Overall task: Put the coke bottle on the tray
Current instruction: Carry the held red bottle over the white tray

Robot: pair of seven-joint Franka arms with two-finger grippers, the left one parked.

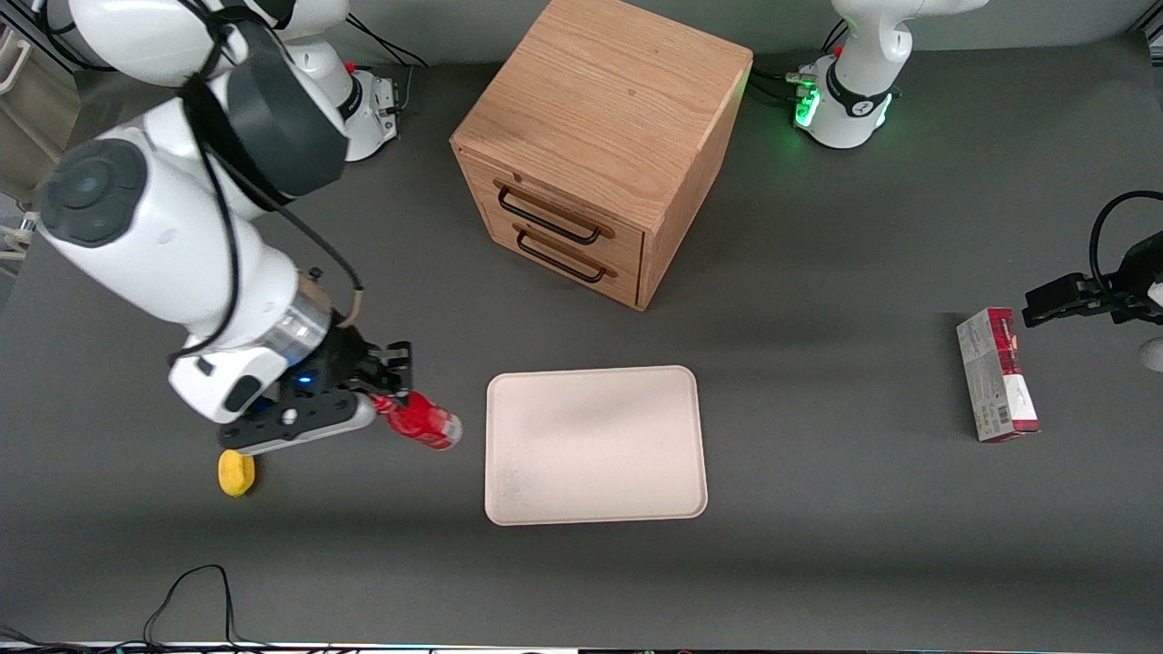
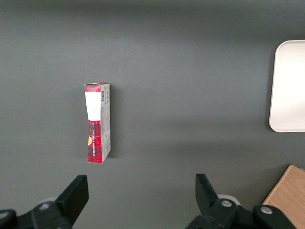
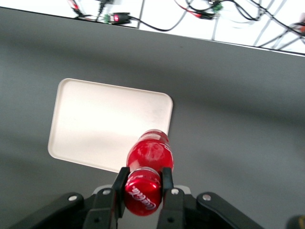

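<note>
My right gripper [image 1: 389,400] is shut on the neck and cap of the small red coke bottle [image 1: 423,423]. It holds the bottle tilted in the air, base pointing toward the cream-white tray [image 1: 595,445], just short of the tray's edge at the working arm's end. In the right wrist view the fingers [image 3: 120,183] clamp the red cap of the bottle [image 3: 148,164], and the tray [image 3: 105,121] lies below the bottle's base. The tray has nothing on it.
A yellow rounded lump [image 1: 236,473] lies on the table under the wrist, nearer the front camera. The wooden drawer cabinet [image 1: 600,145] stands farther back than the tray. A red-and-grey carton [image 1: 997,374] lies toward the parked arm's end and shows in the left wrist view [image 2: 97,122].
</note>
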